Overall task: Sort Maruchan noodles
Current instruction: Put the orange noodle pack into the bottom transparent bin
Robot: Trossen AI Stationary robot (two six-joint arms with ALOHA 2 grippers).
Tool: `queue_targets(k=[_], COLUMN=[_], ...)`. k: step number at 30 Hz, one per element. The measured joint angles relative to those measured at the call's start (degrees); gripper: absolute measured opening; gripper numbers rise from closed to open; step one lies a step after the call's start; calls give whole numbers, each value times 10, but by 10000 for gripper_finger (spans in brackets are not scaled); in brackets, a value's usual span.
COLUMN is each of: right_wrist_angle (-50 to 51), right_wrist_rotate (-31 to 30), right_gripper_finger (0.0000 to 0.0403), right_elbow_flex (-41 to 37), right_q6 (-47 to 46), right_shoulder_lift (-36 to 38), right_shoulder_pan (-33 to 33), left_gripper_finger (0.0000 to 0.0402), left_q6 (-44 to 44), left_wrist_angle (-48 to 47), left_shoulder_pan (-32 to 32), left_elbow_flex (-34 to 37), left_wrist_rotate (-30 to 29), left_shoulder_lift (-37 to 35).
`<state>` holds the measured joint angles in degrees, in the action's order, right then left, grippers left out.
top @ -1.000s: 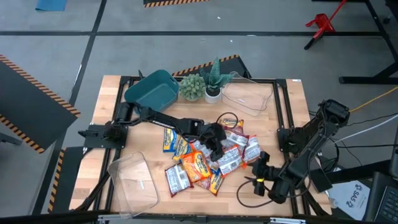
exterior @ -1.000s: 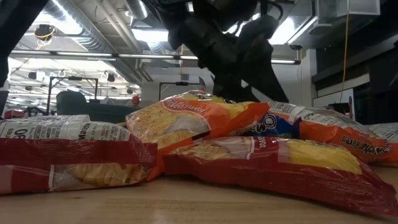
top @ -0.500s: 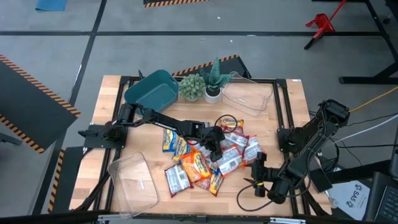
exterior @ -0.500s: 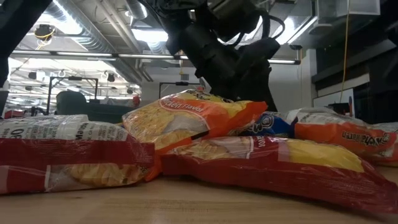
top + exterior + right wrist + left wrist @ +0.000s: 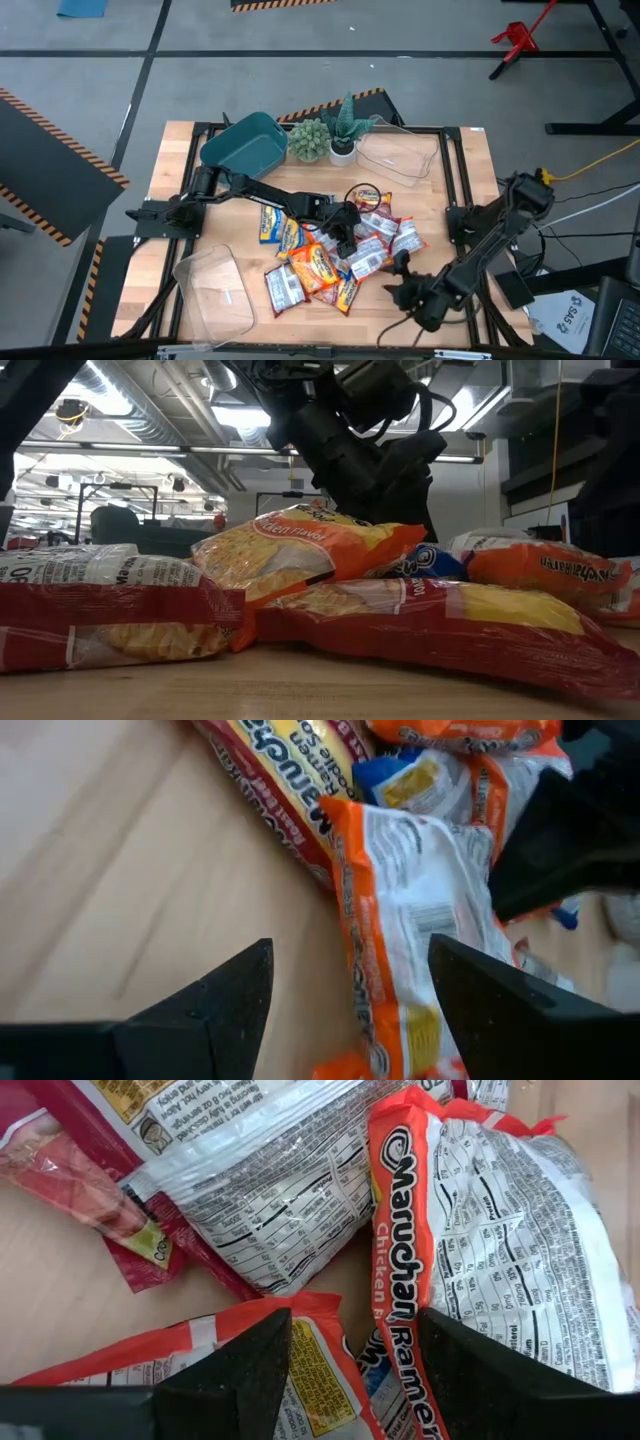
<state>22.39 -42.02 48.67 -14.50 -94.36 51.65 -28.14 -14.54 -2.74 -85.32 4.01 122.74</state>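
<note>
The Maruchan noodles (image 5: 335,250) lie in a loose overlapping pile of orange, red, blue-yellow and silvery packets on the middle of the wooden table. My left gripper (image 5: 345,225) is down in the pile's far middle, open; its fingers straddle the orange edge of a chicken packet (image 5: 400,1300). In the low view it stands behind a raised orange packet (image 5: 300,550). My right gripper (image 5: 393,288) is open and hovers at the pile's near right edge, above an orange-edged packet (image 5: 410,920) lying white back up. My left gripper comes at the pile from above, pointing down, with its open fingers (image 5: 240,1370) on either side of the orange packet's edge (image 5: 385,1330). Whether they touch the packets cannot be told; the packets lie flat on one another.
A teal bin (image 5: 245,145) sits tilted at the far left, with two small potted plants (image 5: 325,140) beside it. One clear tub (image 5: 400,155) stands at the far right and another (image 5: 215,290) at the near left. A cable loop (image 5: 365,190) lies behind the pile.
My right gripper has moved toward the table's left, closer to the pile's near right edge, with its arm swinging lower. My left gripper has shifted slightly within the pile, and the orange packets around it have been nudged a little.
</note>
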Motion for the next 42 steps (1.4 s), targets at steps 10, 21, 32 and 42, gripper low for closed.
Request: queue_targets(k=[10,21,32,42], right_wrist_angle=[27,65,102,100], right_wrist_rotate=[-26,-99,-145,-59], right_gripper_finger=[253,253,253,253], right_elbow_flex=[48,80,80,80], right_q6=[17,29,30,23], right_shoulder_lift=[-84,-118,-118,-118], right_shoulder_pan=[-34,-33,-43,-76], left_gripper_finger=[211,211,211,211], left_q6=[0,-3,-3,-3], left_wrist_angle=[-1,-1,-2,-1], left_shoulder_pan=[0,1,3,2], left_elbow_flex=[1,1,1,1], left_wrist_rotate=[-1,-2,-6,-2], left_shoulder_lift=[1,2,2,2])
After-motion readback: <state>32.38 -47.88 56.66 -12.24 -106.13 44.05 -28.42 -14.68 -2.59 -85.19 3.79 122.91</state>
